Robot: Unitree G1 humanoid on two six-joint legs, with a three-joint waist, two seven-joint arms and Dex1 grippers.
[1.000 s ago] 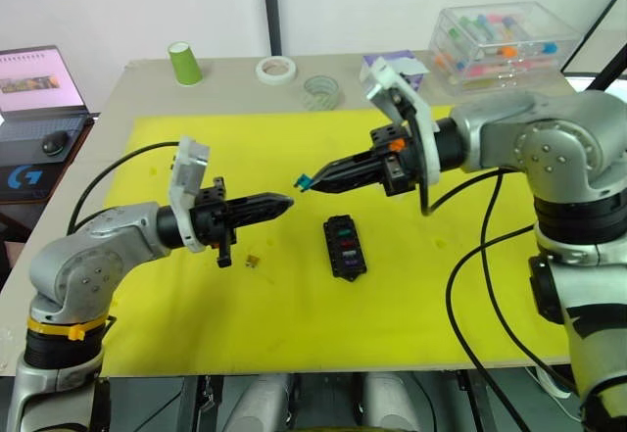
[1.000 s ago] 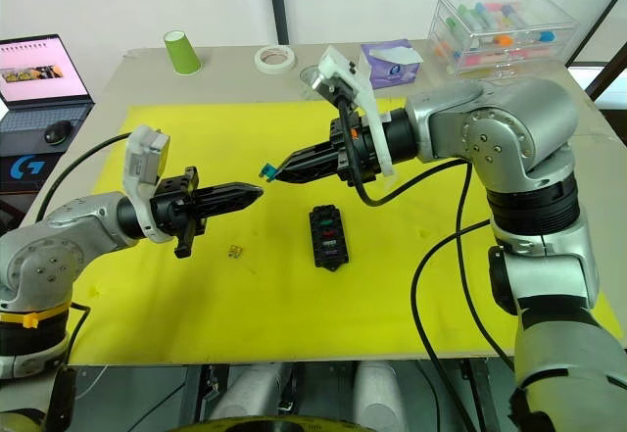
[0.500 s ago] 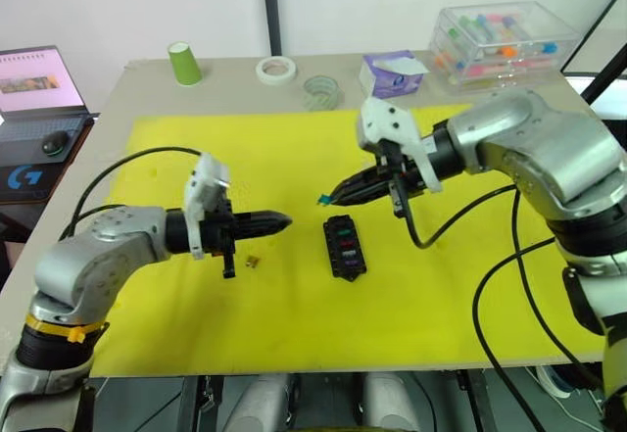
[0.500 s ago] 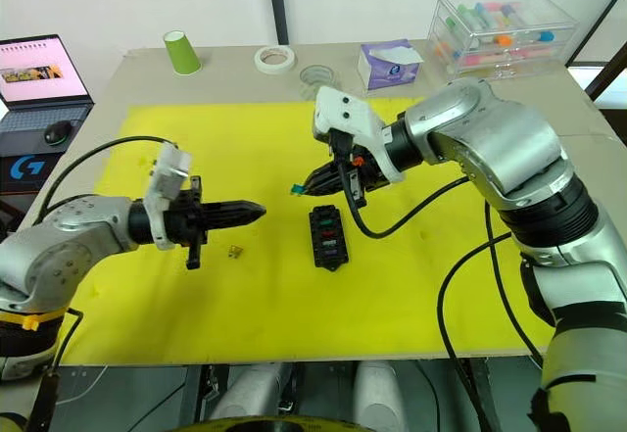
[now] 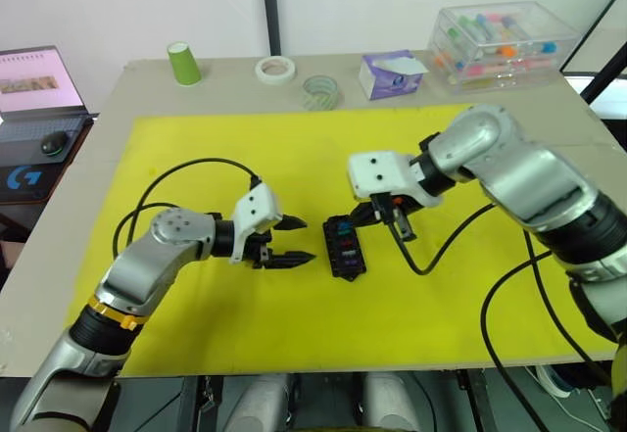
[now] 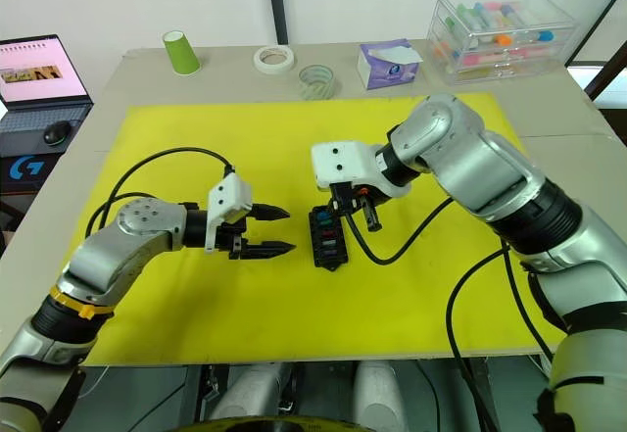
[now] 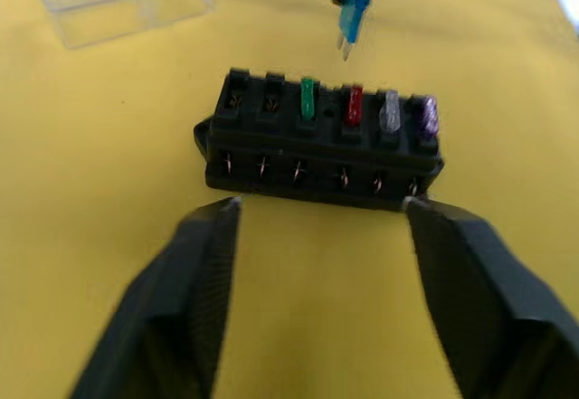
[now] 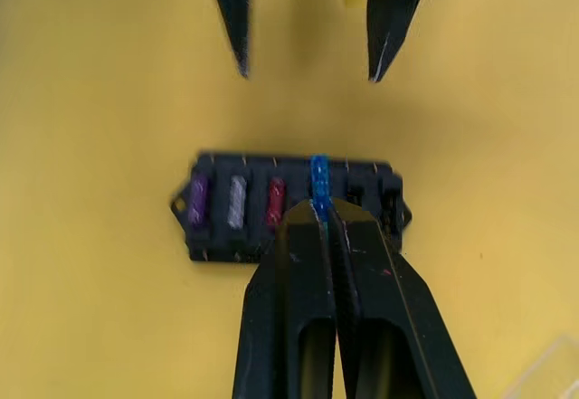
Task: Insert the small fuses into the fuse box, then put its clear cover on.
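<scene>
Centrally on the yellow mat [image 5: 196, 148] lies the fuse box [image 7: 321, 150], a black rectangular block with one row of six slots and small metal contacts along its side. Four slots carry fuses: green [image 7: 308, 99], red [image 7: 354, 105], grey [image 7: 390, 110] and purple [image 7: 426, 116]; two end slots are vacant. The right gripper [image 8: 321, 207] is clamped on a blue fuse [image 7: 353, 5], prongs downward, held just above the box. The left gripper [image 5: 302, 239] sits beside the box with its fingers spread wide apart. The clear cover [image 7: 127, 1] lies on the mat beyond the box, partly cut off by the left wrist view's edge.
</scene>
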